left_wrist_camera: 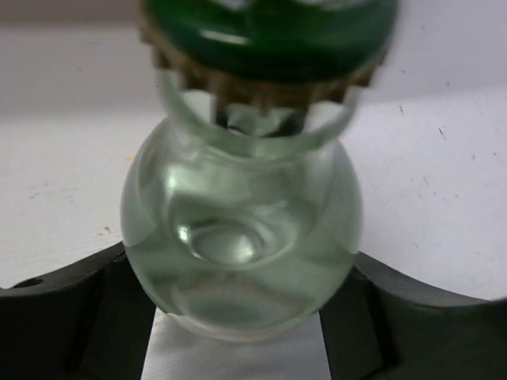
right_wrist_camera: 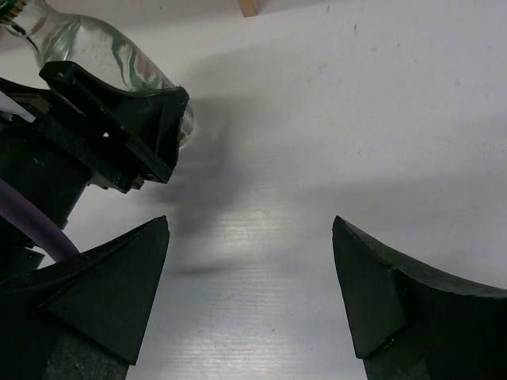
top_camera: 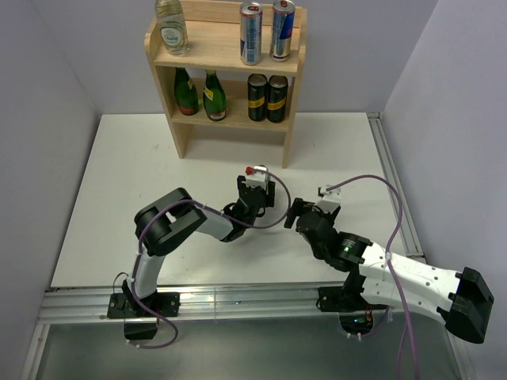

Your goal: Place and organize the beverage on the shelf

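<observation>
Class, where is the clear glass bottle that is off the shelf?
Centre of the left wrist view: the clear glass bottle is in the left end effector, in front of the shelf.

You are looking down on a white table [top_camera: 111, 206] that is filling the middle of the top view. Pale lilac-grey walls [top_camera: 32, 119] are closing it in at 9, 12 and 3 o'clock. A metal rail [top_camera: 238, 299] is running along its 6 o'clock edge. Soft, even light is falling on it, leaving faint shadows.
</observation>
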Controlling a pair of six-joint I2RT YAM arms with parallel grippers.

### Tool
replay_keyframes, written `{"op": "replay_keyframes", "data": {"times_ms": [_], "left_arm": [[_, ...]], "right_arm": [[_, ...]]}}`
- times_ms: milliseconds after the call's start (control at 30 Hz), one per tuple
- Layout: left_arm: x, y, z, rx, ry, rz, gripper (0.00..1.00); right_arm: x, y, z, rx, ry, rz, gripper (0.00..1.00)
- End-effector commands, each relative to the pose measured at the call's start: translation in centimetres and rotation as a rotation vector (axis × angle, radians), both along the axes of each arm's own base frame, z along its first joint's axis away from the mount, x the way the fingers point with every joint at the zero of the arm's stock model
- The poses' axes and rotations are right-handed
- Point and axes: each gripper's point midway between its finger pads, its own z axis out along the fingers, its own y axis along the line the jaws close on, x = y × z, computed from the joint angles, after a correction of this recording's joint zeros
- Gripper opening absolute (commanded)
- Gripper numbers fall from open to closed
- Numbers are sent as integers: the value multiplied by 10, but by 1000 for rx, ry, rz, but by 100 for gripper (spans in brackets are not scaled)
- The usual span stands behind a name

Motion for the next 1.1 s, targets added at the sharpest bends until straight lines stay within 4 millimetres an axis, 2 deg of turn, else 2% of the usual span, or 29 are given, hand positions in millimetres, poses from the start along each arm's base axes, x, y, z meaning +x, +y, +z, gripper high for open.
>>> {"op": "replay_keyframes", "data": {"times_ms": [0,67,100,133,200,300,333,400,467,500,567,600,633,733,767,833,867,933,967,1000,1033,1067], "left_arm": [[14,-2,35,-67,-77,41,70],[18,-2,33,-60,-71,48,52],[19,-1,34,-60,-69,51,37],[21,2,41,-68,-75,59,13],[21,8,46,-62,-75,80,0],[20,17,72,-43,-85,103,0],[21,17,90,-58,-99,108,0],[21,22,97,-19,-77,109,0],[25,27,127,-41,-86,113,0],[25,28,132,-26,-74,99,0],[28,36,170,-63,-105,102,0],[27,39,177,-42,-102,96,0],[30,42,210,-75,-133,90,0],[34,58,247,-52,-147,102,0],[36,60,275,-77,-176,106,0],[41,75,305,-82,-210,122,0],[44,80,327,-86,-224,124,0],[53,95,347,-71,-240,147,0],[54,102,375,-86,-263,147,0],[56,106,389,-88,-285,155,0],[61,116,413,-101,-307,173,0],[62,118,415,-79,-283,158,0]], "right_arm": [[3,0,6,23,-25,-14,91],[3,-1,6,25,-27,-16,91],[2,0,5,27,-26,-14,91],[2,-1,5,24,-26,-16,91],[2,-1,5,24,-28,-15,91],[3,-1,5,24,-28,-18,91],[3,0,5,24,-28,-15,91],[3,-1,6,24,-28,-17,91],[3,0,5,26,-28,-18,91],[3,0,5,24,-28,-15,91],[3,-1,5,24,-28,-17,91],[3,-1,5,25,-30,-19,91],[3,-1,5,27,-31,-19,91],[3,-2,6,31,-35,-22,90],[3,-3,6,28,-36,-25,90],[3,-3,6,33,-39,-23,90],[3,-2,6,32,-42,-22,90],[3,-3,7,36,-45,-23,90],[2,-3,7,37,-45,-22,90],[3,-3,7,36,-45,-25,90],[2,-3,7,38,-47,-23,90],[3,-3,7,40,-48,-23,90]]}}
